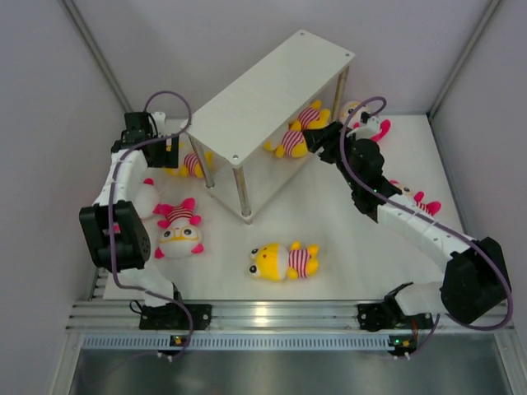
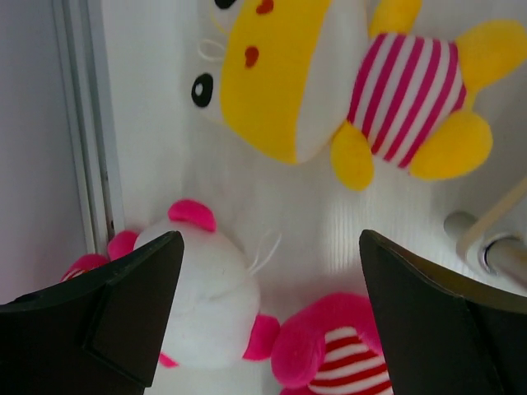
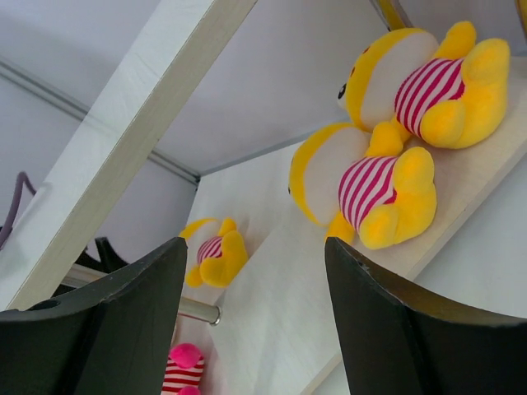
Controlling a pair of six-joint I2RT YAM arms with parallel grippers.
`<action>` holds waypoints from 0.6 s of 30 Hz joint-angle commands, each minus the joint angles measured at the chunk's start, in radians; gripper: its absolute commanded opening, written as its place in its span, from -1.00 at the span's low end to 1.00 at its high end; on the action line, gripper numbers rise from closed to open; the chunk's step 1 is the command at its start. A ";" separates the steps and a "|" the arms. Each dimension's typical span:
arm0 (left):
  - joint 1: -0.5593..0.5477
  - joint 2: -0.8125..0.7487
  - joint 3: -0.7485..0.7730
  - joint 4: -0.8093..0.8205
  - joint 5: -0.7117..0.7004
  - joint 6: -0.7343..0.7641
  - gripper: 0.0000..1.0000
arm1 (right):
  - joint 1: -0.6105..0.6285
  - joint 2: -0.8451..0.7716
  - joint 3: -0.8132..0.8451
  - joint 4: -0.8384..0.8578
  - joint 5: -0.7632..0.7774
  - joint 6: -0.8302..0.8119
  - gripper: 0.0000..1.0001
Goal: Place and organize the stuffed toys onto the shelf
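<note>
The shelf stands at the back middle. Two yellow stuffed toys lie on its lower board, one in front of the other. My right gripper is open and empty just off that board's edge, short of them. My left gripper is open at the shelf's left side, above a white-headed toy and a pink striped toy, with a yellow toy ahead of it. More toys lie on the table: a yellow one and a white-headed one.
A pink-limbed toy lies behind the right arm at the shelf's right end, and another is partly under that arm. A shelf post foot stands right of the left gripper. Walls enclose the table on three sides.
</note>
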 commanded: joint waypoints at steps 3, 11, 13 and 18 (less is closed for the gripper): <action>0.003 0.176 0.201 0.117 -0.003 -0.102 0.91 | 0.014 -0.063 -0.007 -0.026 0.017 -0.102 0.37; -0.007 0.237 0.293 0.142 -0.049 -0.188 0.89 | 0.016 -0.095 -0.016 -0.037 0.023 -0.143 0.38; -0.011 0.234 0.277 0.149 -0.044 -0.188 0.88 | 0.014 -0.100 -0.018 -0.032 0.024 -0.150 0.38; -0.067 0.225 0.209 0.246 -0.206 -0.065 0.86 | 0.014 -0.097 -0.010 -0.038 0.026 -0.171 0.39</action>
